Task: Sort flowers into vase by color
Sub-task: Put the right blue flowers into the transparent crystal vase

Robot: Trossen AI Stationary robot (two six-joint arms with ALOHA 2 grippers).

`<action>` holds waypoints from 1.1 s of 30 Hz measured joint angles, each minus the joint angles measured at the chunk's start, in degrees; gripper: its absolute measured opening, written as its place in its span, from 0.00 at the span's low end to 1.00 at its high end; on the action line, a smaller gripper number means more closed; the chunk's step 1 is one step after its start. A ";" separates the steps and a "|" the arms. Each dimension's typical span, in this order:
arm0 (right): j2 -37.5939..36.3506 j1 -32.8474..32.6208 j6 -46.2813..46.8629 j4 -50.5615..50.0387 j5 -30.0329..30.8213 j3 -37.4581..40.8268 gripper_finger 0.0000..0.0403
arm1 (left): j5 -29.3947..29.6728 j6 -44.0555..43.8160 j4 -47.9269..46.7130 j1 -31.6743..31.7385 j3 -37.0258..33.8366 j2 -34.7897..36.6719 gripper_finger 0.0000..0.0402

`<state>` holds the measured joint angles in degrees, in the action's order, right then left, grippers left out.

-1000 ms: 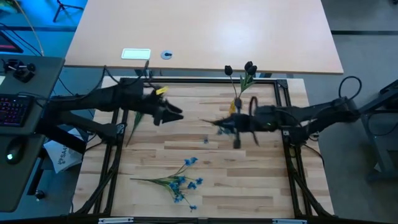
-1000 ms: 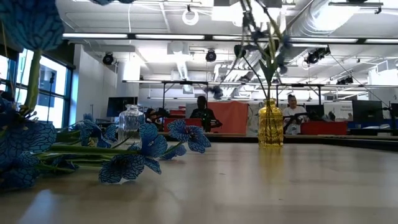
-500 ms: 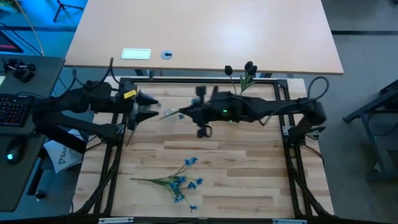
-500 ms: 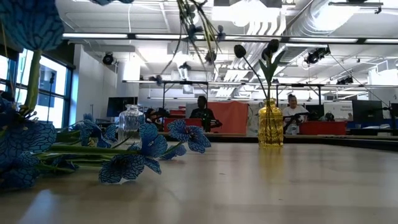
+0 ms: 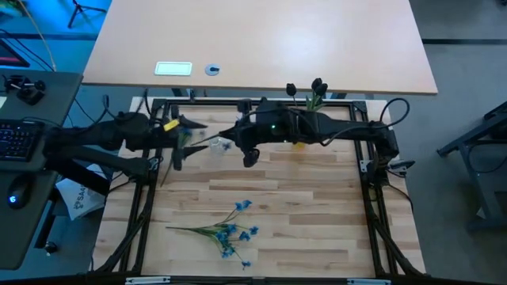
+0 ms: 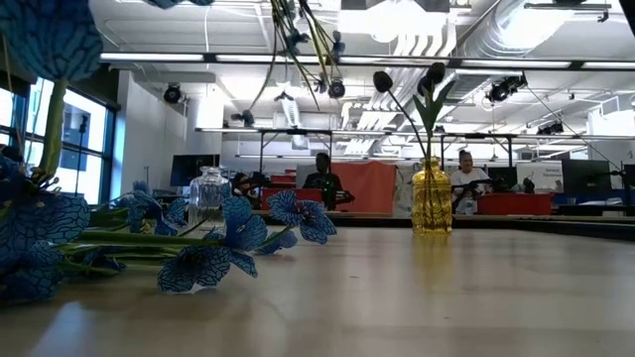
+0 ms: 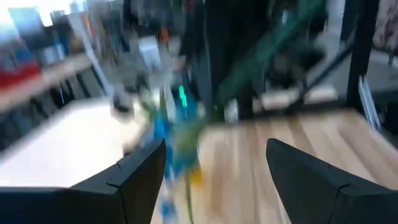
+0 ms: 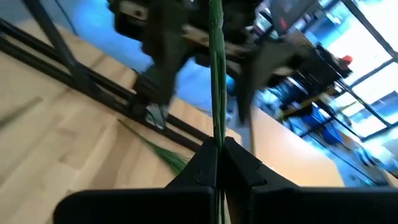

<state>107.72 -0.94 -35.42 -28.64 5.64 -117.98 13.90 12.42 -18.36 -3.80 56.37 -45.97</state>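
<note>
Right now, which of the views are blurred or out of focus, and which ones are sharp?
Left wrist view: heavy motion blur, the blue sprig between the open left pincer smeared. Right wrist view: background streaked, the stem in the shut right pincer sharper. Low view: near blue flowers soft, yellow vase crisp. High view: mostly sharp.

Left claw [image 5: 184, 136] agape — right claw [image 5: 233, 141] clamped

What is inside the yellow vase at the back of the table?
The yellow vase holds dark tulip-like buds on green stems, rising above its neck. The stems' lower ends are hidden by the ribbed glass, and in the high view the right arm covers the vase itself.
</note>
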 joint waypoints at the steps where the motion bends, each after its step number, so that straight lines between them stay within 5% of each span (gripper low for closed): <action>1: 0.00 0.16 -0.04 0.11 -1.45 -0.13 0.00 | -0.01 1.46 3.25 -0.33 0.01 -0.63 0.66; 12: -1.24 1.91 0.63 0.33 -10.83 -0.19 0.00 | -4.36 5.89 12.42 -2.97 0.01 -6.55 0.66; 19: -1.11 2.59 0.20 0.01 -14.39 -0.13 0.00 | 5.52 9.83 20.46 -5.42 0.03 -10.30 0.66; 23: -1.22 2.57 -0.07 -0.44 -14.61 -0.12 0.00 | 6.15 9.78 22.93 -6.20 0.03 -10.32 0.65; 33: -1.31 3.63 -0.08 -0.78 -14.46 -0.12 0.00 | 6.21 8.85 22.65 -7.64 0.03 -10.15 0.34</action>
<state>106.41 2.68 -35.50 -29.42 -8.82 -118.10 20.11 21.26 4.29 -11.44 56.40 -56.12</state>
